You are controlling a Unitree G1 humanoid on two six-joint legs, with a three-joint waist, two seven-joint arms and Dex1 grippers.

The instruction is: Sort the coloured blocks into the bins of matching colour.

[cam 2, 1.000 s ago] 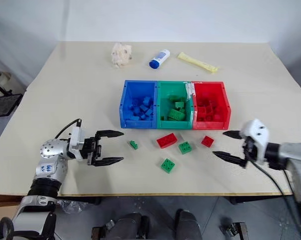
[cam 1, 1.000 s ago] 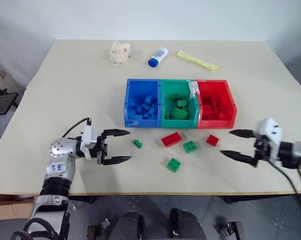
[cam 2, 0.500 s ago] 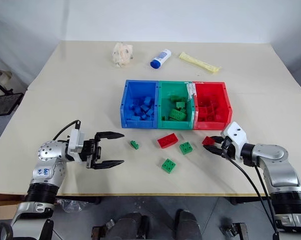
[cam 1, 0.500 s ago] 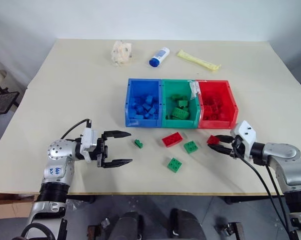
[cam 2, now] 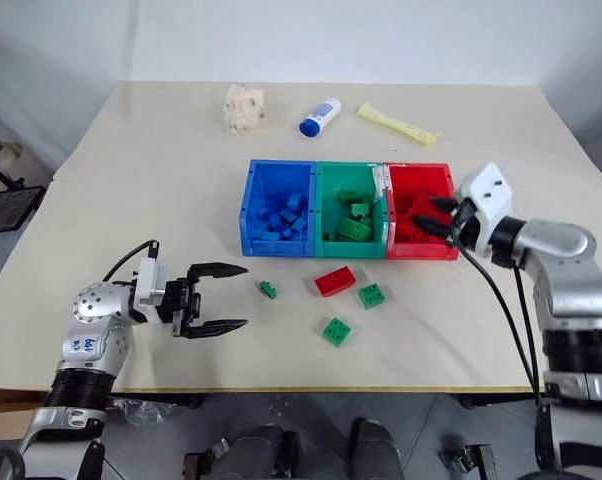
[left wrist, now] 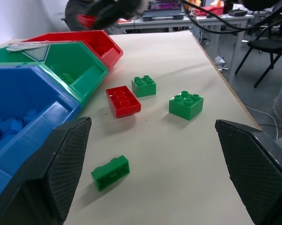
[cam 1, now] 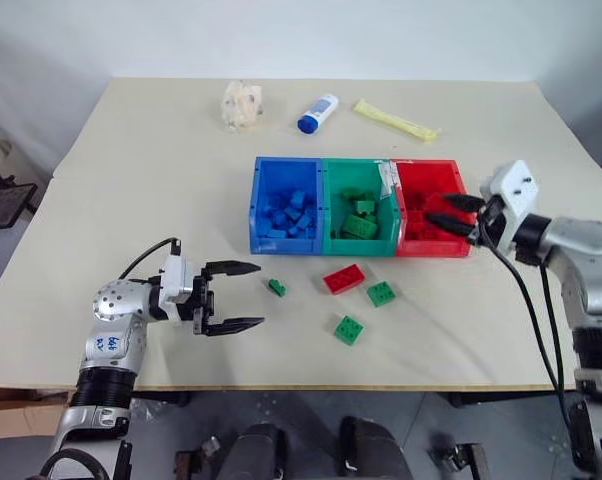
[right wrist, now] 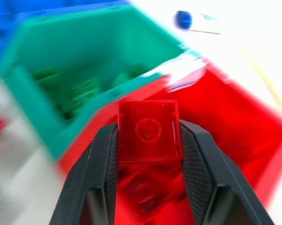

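Small red block [right wrist: 148,131] is clamped betw. the right gripper [cam 1: 451,213] fingers, hanging over the red bin [cam 1: 465,215], well in from its right-hand rim. Green bin [cam 1: 359,247] and blue bin [cam 1: 284,245] sit joined beside it. Still on the table [cam 1: 131,180]: 1 red brick [cam 1: 342,278] and 3 green bricks [cam 1: 348,329], in front of the bins. Left gripper [cam 1: 231,296] hovers near them, claws wide apart, empty. Risk: letting go this close to the rim could bounce the block off the wall and out onto the table.
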